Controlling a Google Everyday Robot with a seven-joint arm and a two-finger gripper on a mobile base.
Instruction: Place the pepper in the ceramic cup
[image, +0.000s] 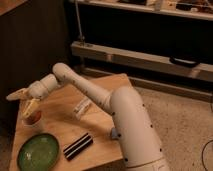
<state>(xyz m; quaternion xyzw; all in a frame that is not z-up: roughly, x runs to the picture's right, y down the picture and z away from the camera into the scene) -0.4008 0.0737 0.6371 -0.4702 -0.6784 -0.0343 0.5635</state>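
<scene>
The ceramic cup is a small pale round cup near the left edge of the wooden table. The pepper shows as a red-orange lump at the cup's mouth, seemingly inside it. My gripper hangs directly above the cup, at the end of the white arm that reaches left across the table. Its pale fingers point down toward the cup and the pepper.
A wide green dish sits at the table's front left. A black-and-white striped block lies at the front edge. A clear wrapped item lies mid-table under the arm. A metal rack stands behind.
</scene>
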